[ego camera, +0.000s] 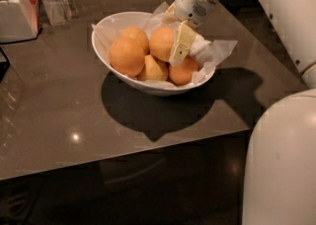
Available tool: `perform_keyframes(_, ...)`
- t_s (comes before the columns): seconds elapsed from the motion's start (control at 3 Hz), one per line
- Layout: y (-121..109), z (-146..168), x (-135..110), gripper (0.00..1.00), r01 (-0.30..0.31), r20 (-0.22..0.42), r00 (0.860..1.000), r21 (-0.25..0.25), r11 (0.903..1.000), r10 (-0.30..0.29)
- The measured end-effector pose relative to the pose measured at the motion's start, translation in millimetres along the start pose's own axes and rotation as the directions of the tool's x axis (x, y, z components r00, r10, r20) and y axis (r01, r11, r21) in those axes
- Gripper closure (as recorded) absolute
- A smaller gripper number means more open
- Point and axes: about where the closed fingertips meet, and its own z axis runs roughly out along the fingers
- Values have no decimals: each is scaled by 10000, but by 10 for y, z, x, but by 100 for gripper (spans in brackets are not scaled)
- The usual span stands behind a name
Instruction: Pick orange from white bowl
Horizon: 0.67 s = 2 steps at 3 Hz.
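The white bowl [114, 24] stands on the dark table, lined with crinkled white paper, and holds several oranges. The orange [162, 42] is large and pale and sits at the right back of the pile. Another large orange [127, 56] is at the left front, and one [136, 35] lies behind it. A smaller, deeper-orange one [183, 72] lies at the right front. My gripper [177, 57] reaches down from the upper right into the bowl. It rests against the right side of the orange, above the smaller one.
A pale yellowish fruit [153, 69] lies at the bowl's front. A white container [15, 14] and a clear holder [58, 9] stand at the table's far left. The robot's white body [281, 160] fills the right foreground. The table's front edge [123, 157] runs below the bowl.
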Motion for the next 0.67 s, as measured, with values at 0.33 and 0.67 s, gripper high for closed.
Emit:
perform_keyframes(0.33, -3, 94, 19, 19, -354, 378, 9986, -439, 9984, 371)
perform_keyframes(0.67, -4, 95, 19, 42, -356, 381, 9986, -442, 9984, 373)
